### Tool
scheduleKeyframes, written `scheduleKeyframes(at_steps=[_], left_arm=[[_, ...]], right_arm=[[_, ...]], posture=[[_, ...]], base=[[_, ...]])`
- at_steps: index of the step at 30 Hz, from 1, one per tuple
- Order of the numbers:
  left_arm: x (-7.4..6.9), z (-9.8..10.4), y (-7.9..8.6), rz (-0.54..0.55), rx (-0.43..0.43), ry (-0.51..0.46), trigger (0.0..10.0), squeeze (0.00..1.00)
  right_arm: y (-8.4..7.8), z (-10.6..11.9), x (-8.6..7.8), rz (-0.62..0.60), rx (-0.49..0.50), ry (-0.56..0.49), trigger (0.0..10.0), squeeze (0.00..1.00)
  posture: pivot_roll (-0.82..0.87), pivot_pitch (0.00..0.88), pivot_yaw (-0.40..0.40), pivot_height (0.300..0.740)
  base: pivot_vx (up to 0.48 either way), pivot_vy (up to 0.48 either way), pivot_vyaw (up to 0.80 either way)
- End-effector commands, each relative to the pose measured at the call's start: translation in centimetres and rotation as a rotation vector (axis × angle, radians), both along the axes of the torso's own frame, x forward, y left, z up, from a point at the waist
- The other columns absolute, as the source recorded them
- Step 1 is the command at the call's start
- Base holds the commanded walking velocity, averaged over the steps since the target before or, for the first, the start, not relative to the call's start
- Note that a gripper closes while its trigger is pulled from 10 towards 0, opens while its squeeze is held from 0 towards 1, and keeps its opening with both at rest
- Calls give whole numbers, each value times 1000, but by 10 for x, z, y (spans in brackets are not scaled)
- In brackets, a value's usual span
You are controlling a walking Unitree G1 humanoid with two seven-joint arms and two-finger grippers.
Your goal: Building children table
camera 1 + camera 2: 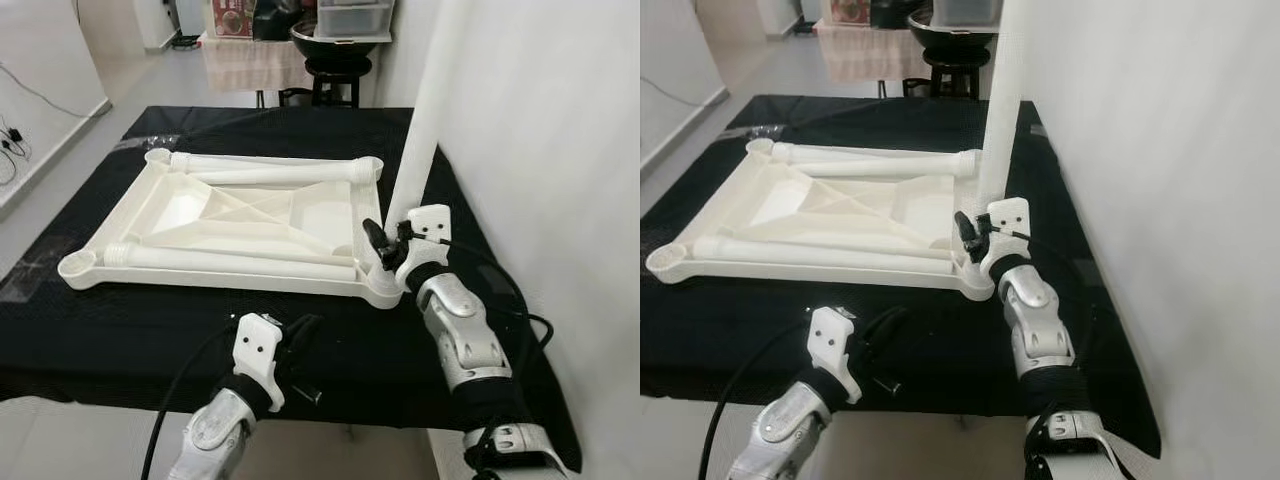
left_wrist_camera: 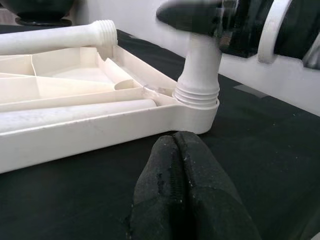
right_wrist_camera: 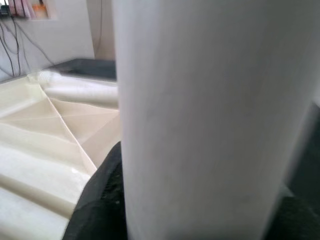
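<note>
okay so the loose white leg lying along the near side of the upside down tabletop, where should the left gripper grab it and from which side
Probably mid-shaft on the loose leg, from above, fingers straddling its width. It lies flat inside the tabletop, just behind the near rim, so a side approach looks blocked. The middle is a plain round tube; the threaded end sits toward the robot's left. The left gripper hovers shut above the cloth, and the right gripper holds the upright leg.

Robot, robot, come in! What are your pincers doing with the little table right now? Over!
Right pincer shut on upright table leg, seated in corner socket of upside-down tabletop. Left pincer shut, empty, over black cloth. Other legs lying in tabletop. Nothing blocking.
</note>
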State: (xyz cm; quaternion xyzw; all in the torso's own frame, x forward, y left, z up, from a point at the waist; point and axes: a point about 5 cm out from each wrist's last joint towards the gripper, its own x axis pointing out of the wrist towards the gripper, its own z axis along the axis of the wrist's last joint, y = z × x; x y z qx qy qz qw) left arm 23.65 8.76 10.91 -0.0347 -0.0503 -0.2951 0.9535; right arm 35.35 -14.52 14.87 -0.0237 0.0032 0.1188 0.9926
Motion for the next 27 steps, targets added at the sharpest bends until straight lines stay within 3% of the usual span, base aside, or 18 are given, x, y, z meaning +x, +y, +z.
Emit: scheduleKeyframes(at_steps=[1,2,5,6,7,14,20,21,22,23,27], left_arm=[[0,-1,0,-6,-7,10,10000,0],[1,-1,0,-7,-8,11,10000,0],[1,-1,0,-6,-8,10,10000,0],[1,-1,0,-6,-8,10,10000,0],[2,-1,0,-5,-8,10,10000,0],[4,-1,-1,-4,-9,10,10000,0],[4,-2,-1,0,-9,10,10000,0],[4,-2,-1,1,-9,10,10000,0],[4,-2,-1,1,-9,10,10000,0],[4,-2,-1,1,-10,10,10000,0],[4,-2,-1,0,-10,10,10000,0]], right_arm=[[1,-19,-6,-1,7,89,10000,824],[5,-11,-4,64,20,58,10000,1000],[12,10,-4,234,50,0,10000,1000],[12,10,-4,234,50,0,10000,1000],[9,18,0,296,63,-17,10000,0],[-10,37,18,544,10,-8,10000,0],[-11,38,25,595,-18,34,10000,0],[-11,38,26,608,-3,42,2667,0],[-11,38,26,608,-3,42,2667,0],[-11,39,27,622,12,47,78,0],[-10,40,28,633,17,53,0,0]], posture=[[50,88,-34,740],[49,89,-34,740],[51,90,-32,740],[51,90,-32,740],[54,87,-34,740],[61,77,-43,740],[70,74,-50,740],[70,74,-50,740],[70,74,-50,740],[70,74,-50,740],[76,75,-55,740]], base=[[0,0,0],[0,0,0],[0,0,0],[0,0,0],[0,0,0],[0,0,0],[0,0,0],[0,0,0],[0,0,0],[0,0,0],[0,0,0]])
